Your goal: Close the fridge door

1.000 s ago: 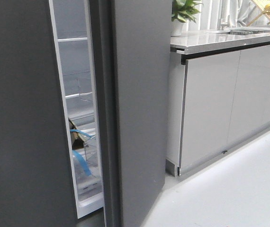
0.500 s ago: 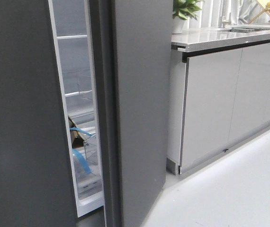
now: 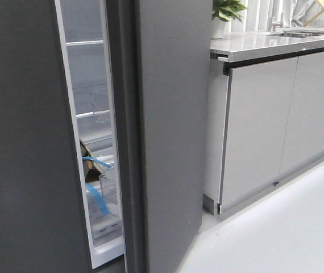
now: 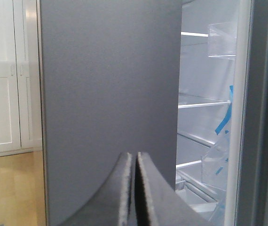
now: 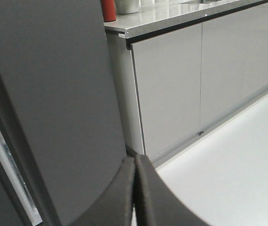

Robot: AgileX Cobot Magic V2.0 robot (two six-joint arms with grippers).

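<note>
The fridge door (image 3: 170,131) is the tall matte dark grey panel in the middle of the front view, with a darker groove (image 3: 125,142) down its left edge. It stands ajar, and a narrow gap to its left shows the white fridge inside (image 3: 94,142). The door also shows in the right wrist view (image 5: 54,94) and at the far edge of the left wrist view (image 4: 263,117). My right gripper (image 5: 135,162) is shut and empty, close by the door's face; contact cannot be told. My left gripper (image 4: 134,157) is shut and empty, facing the other dark panel (image 4: 110,94). Neither gripper shows in the front view.
A second dark grey panel (image 3: 20,142) with a pale strip stands on the left. Glossy light grey cabinet doors (image 3: 258,125) under a grey counter (image 3: 264,42) with a potted plant (image 3: 224,14) stand to the right. Pale floor (image 3: 275,227) lies below. Shelves, clear bins and blue tape (image 3: 96,196) sit inside the fridge.
The front view has shifted slightly: the cabinets and counter sit a little further right and the left panel's edge a little further left. The door's groove stays in place.
</note>
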